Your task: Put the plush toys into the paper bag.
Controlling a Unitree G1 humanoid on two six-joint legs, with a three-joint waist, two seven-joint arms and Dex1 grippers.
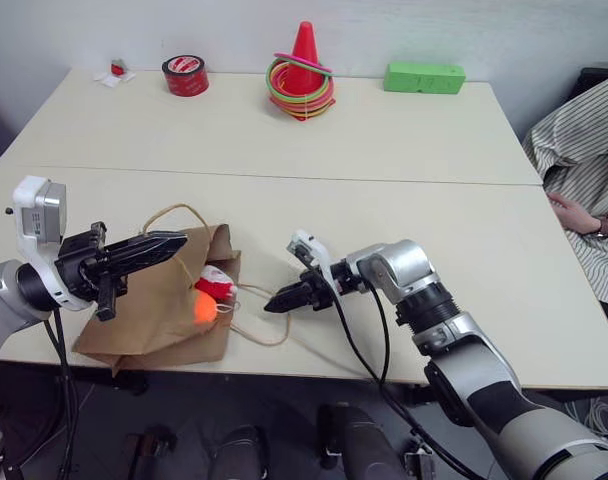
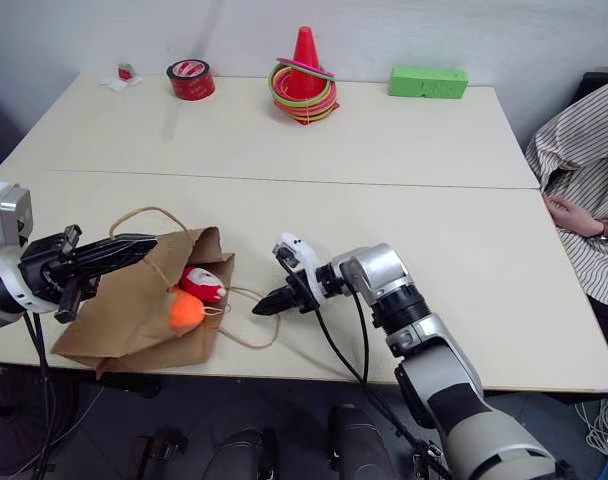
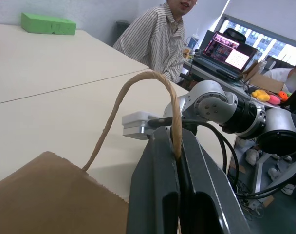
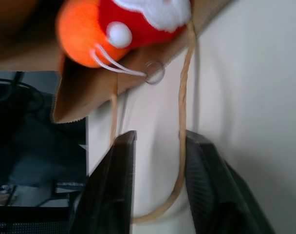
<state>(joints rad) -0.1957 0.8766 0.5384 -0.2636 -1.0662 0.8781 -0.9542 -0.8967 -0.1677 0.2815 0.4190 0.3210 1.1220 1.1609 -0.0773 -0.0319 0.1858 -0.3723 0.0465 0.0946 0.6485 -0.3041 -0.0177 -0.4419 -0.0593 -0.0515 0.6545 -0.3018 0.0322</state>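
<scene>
The left tool (image 1: 169, 247) is clamped on one cord handle (image 3: 138, 92) of the paper bag (image 1: 149, 310), lifting its mouth off the counter (image 1: 384, 200). The right tool (image 1: 284, 300), fingers slightly apart and empty, hangs over the other handle (image 1: 264, 320) near the opening. Both plush toys, the Santa (image 1: 216, 283) and the orange fish (image 1: 204, 309), sit right at the bag's mouth, barely inside. If the bag tips or gets tugged, I'd say they could spill back out.

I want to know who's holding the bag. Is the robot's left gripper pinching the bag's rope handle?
Yes, in the left wrist view the left gripper has its fingers closed on the cord handle of the paper bag.
</scene>
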